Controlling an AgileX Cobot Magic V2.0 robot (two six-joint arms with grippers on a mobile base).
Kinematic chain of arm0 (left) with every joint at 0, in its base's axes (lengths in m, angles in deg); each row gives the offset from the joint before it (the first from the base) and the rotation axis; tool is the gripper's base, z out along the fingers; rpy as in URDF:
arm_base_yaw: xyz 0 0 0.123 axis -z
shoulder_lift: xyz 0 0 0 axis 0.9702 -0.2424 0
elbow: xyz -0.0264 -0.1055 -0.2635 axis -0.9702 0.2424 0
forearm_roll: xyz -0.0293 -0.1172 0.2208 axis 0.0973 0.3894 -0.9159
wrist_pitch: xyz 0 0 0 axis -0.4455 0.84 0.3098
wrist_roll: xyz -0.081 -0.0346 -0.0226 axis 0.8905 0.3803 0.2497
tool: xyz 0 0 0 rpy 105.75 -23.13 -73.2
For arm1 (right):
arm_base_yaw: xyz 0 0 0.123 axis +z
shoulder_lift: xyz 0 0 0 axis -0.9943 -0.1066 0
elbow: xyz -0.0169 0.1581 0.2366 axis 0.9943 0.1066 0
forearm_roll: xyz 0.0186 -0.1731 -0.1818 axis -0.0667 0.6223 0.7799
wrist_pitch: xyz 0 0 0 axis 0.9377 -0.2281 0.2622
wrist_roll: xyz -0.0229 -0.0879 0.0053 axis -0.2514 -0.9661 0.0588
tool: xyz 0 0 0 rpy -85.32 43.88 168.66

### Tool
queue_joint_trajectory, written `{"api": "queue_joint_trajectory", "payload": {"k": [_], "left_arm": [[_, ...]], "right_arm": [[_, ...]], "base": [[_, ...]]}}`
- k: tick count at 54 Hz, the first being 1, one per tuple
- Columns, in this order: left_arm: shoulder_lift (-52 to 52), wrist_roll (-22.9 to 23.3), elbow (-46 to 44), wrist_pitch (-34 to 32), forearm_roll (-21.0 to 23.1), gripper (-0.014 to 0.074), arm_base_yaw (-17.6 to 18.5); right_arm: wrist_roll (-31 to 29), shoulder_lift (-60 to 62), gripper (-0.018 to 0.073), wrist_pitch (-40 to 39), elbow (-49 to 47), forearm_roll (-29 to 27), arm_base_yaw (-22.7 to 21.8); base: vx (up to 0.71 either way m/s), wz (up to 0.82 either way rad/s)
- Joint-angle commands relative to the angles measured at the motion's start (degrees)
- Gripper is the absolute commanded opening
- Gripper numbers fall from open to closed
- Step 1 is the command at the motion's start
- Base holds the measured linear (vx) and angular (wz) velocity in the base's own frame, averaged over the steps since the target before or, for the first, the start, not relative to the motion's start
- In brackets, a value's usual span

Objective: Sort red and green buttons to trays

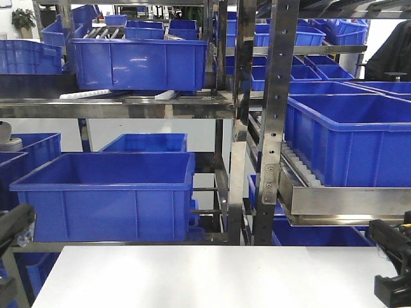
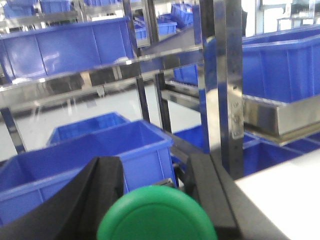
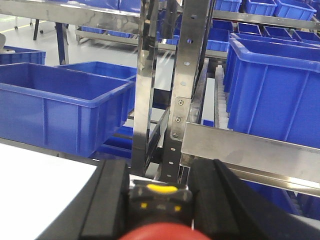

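Left wrist-mounted view puts the round green-capped plastic push-button (image 2: 157, 215) squarely between the two black fingers of your left gripper (image 2: 154, 175). The fingers are closed in on it from both sides. Its flat cap faces the camera, so its long axis appears to run along the fingers, not across them. Your right gripper (image 3: 161, 175) is likewise clamped on the dark block-shaped button with yellow marks and a reddish cap (image 3: 160, 200), holding it by its flanks with the cap toward the wrist.

Take the white flat table top (image 1: 205, 276) as your reference. In the front view the left gripper sits at its left edge and the right gripper at its right edge, so each button is out at one side of the bare surface. Deep blue plastic crates (image 1: 103, 192) on steel racking (image 1: 276, 128) stand beyond its far edge.

Neither the green tray nor the red tray shows in any view, so you cannot tell which arm is nearer to which. Both picks look done, with carrying and release left to do. You will likely need to find the trays before moving either arm.
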Motion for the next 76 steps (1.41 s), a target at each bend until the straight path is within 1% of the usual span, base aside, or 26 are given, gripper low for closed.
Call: {"api": "queue_joint_trajectory", "payload": {"k": [1,8,76], "left_arm": [[0.5,0.0,-2.1,-3.5,0.4,-0.0006,0.1],[0.4,0.0,-2.1,-2.4,0.4,-0.0006,0.1],[0.4,0.0,-2.1,-2.4,0.4,-0.0006,0.1]], "right_arm": [[-0.1,0.3,-0.0009,-3.2,-2.0,0.5,0.0],[-0.1,0.3,-0.0009,-3.2,-2.0,0.5,0.0],[-0.1,0.2,-0.0009,-3.3,-2.0,0.5,0.0]], "base": [[0.0,0.0],[0.0,0.0],[-0.01,0.01]]}}
